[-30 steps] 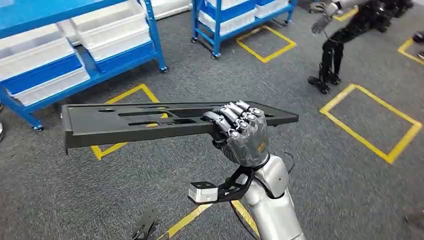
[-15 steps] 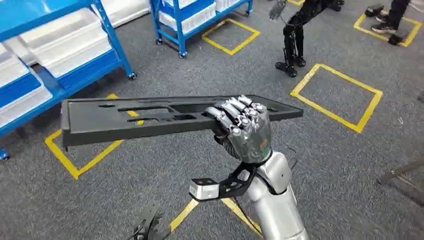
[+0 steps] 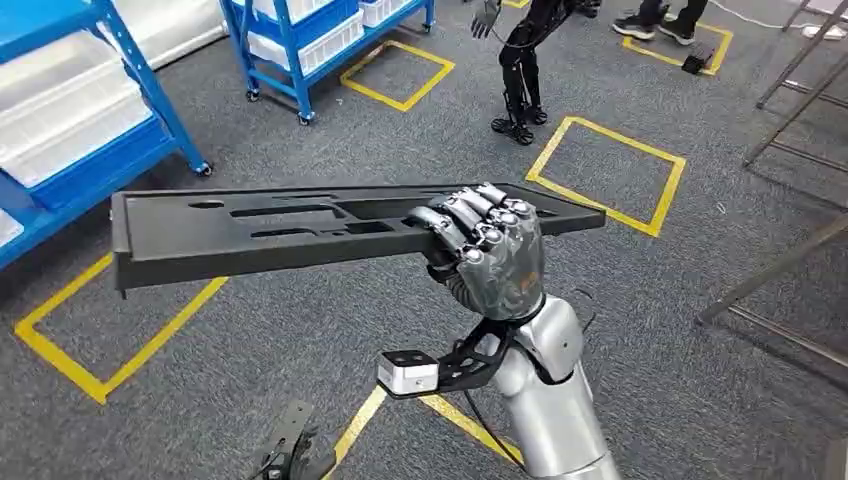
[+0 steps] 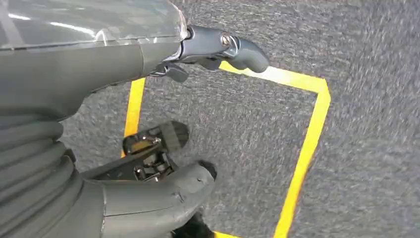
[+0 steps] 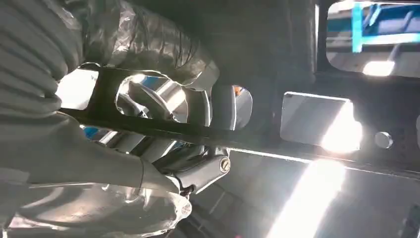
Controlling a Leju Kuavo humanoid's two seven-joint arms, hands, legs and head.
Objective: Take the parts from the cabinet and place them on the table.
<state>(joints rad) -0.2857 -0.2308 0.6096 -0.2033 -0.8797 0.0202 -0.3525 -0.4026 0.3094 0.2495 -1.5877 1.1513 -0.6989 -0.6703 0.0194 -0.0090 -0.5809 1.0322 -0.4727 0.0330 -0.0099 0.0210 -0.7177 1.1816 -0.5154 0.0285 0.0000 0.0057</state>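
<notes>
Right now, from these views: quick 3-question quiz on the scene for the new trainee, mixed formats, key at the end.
1. True or false: the right hand grips the long black part at its near edge, and the part sticks out mostly toward the robot's left.
2. Multiple choice: what lies under the carried part? A) a table top B) grey carpet with yellow tape squares C) a conveyor
3. Short answer: what colour are the shelf frames at the far left, and what sits on them?

Key: 1. True. 2. B. 3. Blue frames, with pale bins on the shelves.
</notes>
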